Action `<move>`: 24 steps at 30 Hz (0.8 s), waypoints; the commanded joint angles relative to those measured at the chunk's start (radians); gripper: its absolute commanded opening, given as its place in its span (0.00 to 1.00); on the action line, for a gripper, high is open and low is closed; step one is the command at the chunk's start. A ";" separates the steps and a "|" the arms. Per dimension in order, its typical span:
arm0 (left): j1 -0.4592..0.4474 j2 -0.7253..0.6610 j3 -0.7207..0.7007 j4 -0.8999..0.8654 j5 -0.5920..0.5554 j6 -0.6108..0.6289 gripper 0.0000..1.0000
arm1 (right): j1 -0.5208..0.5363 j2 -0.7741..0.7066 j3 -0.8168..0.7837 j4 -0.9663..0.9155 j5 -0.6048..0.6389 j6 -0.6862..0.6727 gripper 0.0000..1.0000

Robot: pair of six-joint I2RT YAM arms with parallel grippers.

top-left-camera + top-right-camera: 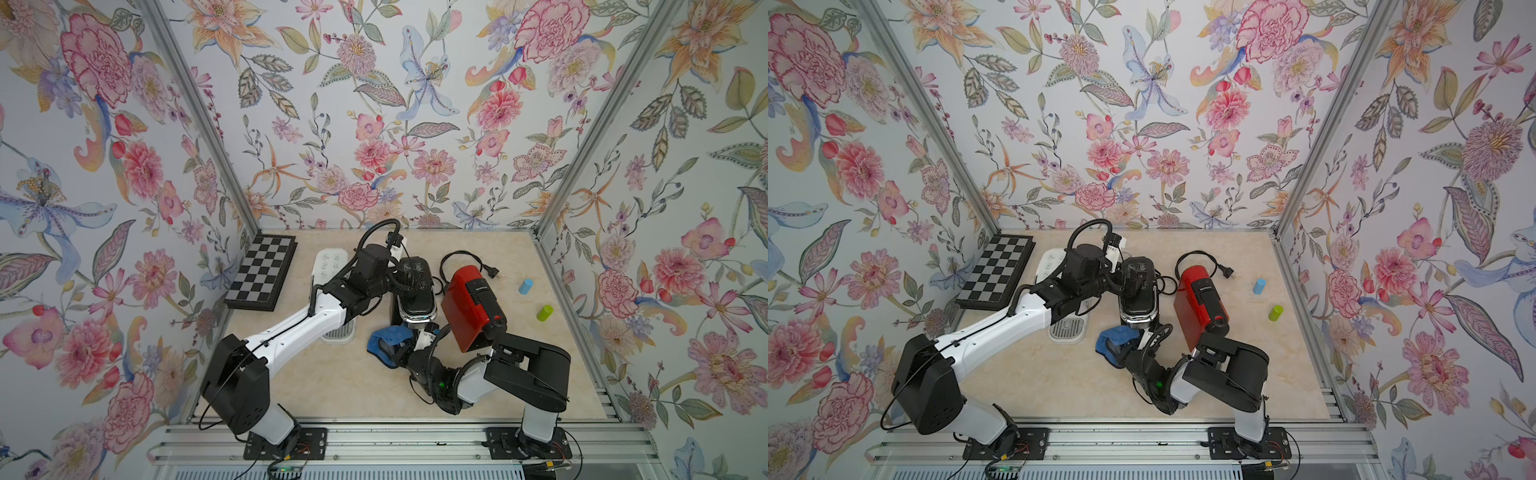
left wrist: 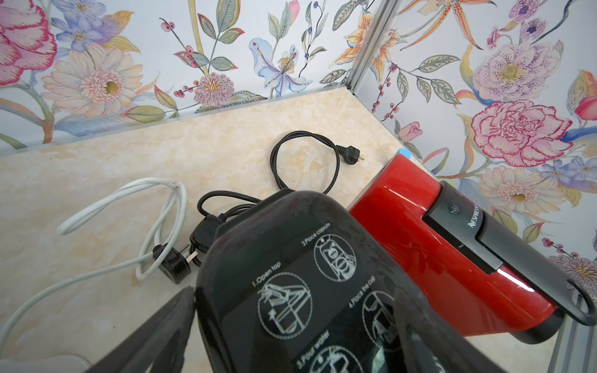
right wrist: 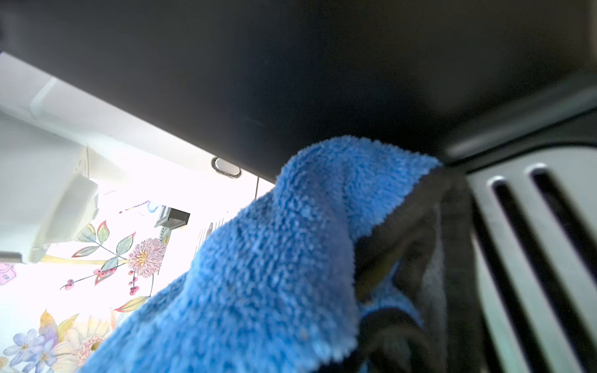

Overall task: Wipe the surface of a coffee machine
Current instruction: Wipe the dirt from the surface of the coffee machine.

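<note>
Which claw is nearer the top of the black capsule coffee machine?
Left. The left claw straddles the top of the black capsule coffee machine, jaws wide; the right claw, shut on the blue microfiber cloth, sits low at its front.

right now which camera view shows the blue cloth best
The right wrist view: the blue cloth fills the frame up close, with its fluffy pile and dark edging clear. Both top views show it only small and bunched. The left wrist view does not show it.
</note>
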 commanded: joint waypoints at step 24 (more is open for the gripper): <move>0.176 -0.323 0.037 -0.189 -0.046 0.031 0.99 | 0.144 -0.505 -0.049 -0.901 0.314 0.095 0.00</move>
